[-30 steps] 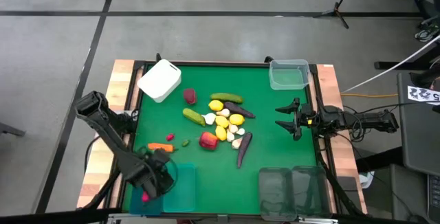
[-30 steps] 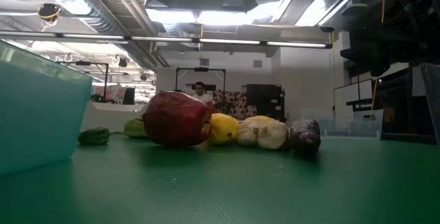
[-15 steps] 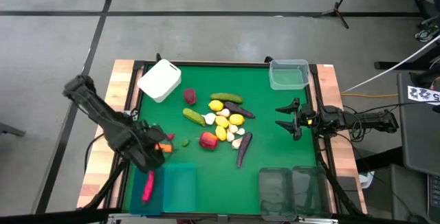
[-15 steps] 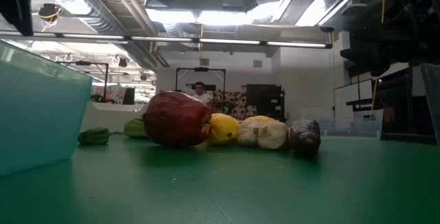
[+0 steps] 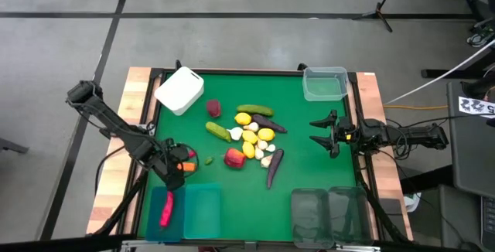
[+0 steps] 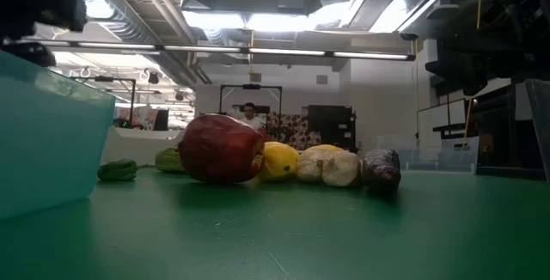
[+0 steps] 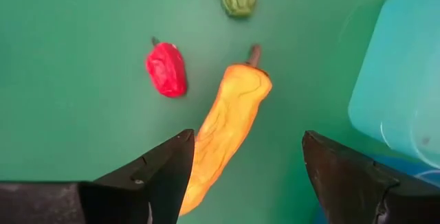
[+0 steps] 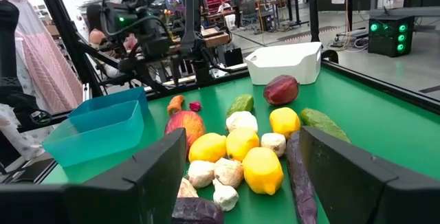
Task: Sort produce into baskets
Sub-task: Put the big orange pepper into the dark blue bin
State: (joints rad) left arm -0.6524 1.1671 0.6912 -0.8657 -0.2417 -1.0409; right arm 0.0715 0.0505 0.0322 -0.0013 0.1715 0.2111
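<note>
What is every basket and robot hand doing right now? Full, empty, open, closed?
Left teal bin: holds one red pepper.
Right teal bin: empty.
Two dark-tinted bins: empty.
Clear tub: empty.
White box: stands upright, nothing in it.
Left gripper: open, above the orange carrot.
Right gripper: open, holding nothing, at the table's right edge.

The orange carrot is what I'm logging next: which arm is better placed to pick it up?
Left. The open left gripper hangs right over the orange carrot, beside the teal-blue plastic bin. The right gripper waits at the far edge of the green table, beyond the produce pile.
</note>
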